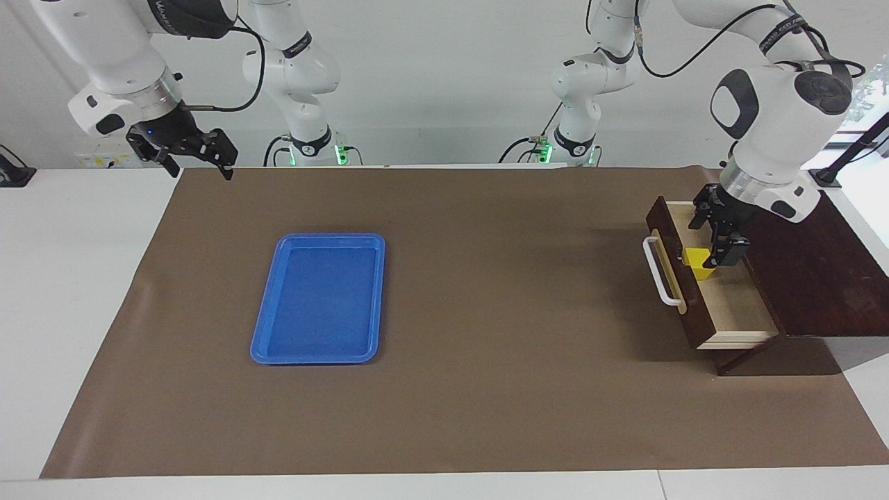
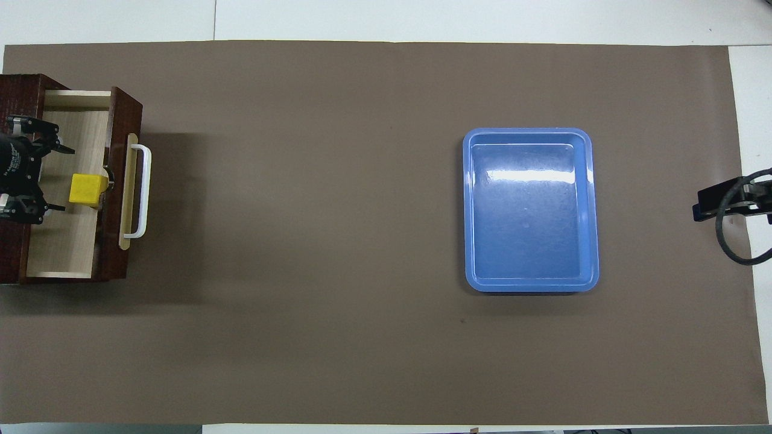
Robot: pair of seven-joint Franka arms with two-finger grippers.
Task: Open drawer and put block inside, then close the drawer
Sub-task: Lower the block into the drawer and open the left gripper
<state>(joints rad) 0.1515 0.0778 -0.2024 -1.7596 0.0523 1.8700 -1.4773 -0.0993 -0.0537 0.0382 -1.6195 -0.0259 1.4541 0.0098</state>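
The drawer [image 1: 740, 306] [image 2: 65, 248] of the dark wooden box [image 1: 823, 278] stands pulled out, its white bar handle [image 1: 658, 272] [image 2: 143, 190] facing the table's middle. The yellow block [image 1: 696, 264] [image 2: 86, 189] rests on the drawer's pale floor, close against the inside of the drawer front. My left gripper [image 1: 713, 239] [image 2: 63, 179] hangs open just above the drawer, over the block's box side, with nothing between its fingers. My right gripper [image 1: 200, 172] waits open in the air over the middle of the mat's edge at the right arm's end; only part of it [image 2: 724, 202] shows in the overhead view.
A blue plastic tray [image 1: 316, 298] [image 2: 531, 211] lies on the brown mat [image 1: 486, 312] toward the right arm's end. The wooden box sits at the left arm's end of the table.
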